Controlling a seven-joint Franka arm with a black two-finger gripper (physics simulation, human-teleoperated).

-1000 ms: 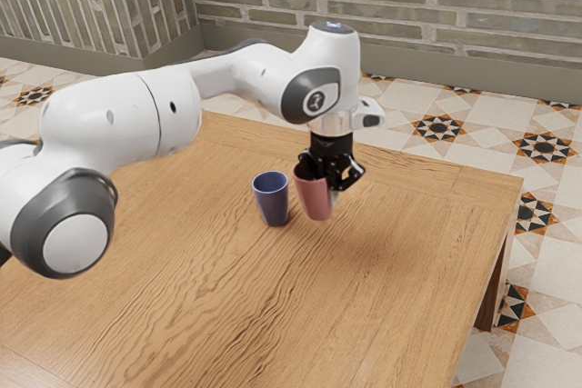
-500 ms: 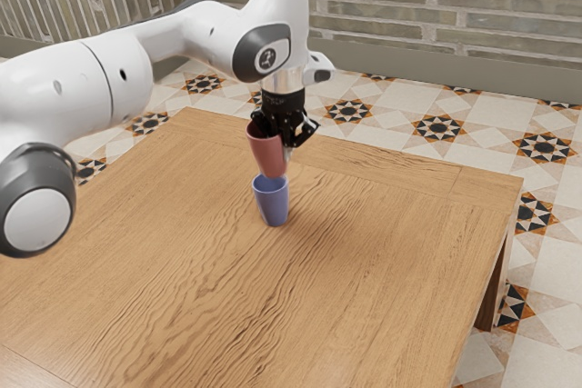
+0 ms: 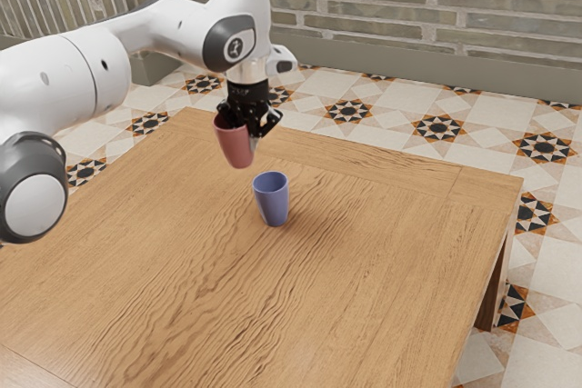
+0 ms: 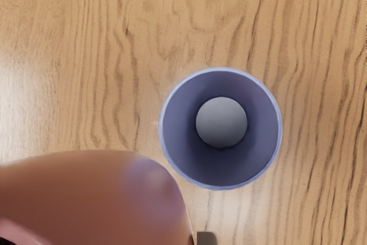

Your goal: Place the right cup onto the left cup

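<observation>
- The blue cup [image 3: 272, 202] stands upright on the wooden table [image 3: 364, 270], mouth up; the wrist view looks down into it, onto a round, smooth grey patch at the bottom. Whether that is the cup's floor or something lying there, I cannot tell.
- The pink cup [image 3: 235, 144] is in the air, its mouth up and its body slightly tilted; what it may contain is hidden.
- It hangs higher than the blue cup and off toward the exterior view's left, apart from it, neither on it nor in it.
- The black gripper [image 3: 252, 132] is clamped on the pink cup near the rim, holding it clear of the table.
- The white arm [image 3: 173, 29] reaches in from the exterior view's left, its hand pointing down.
- Both cups are smooth-walled and taper from a wide round mouth to a narrower base; a bluish-violet tint shows on the pink cup's wall in the wrist view.
- The table has wavy brown grain; the floor [image 3: 391, 124] is pale tile with star patterns in black and orange, and the wall [image 3: 409, 20] is greyish brick.
</observation>
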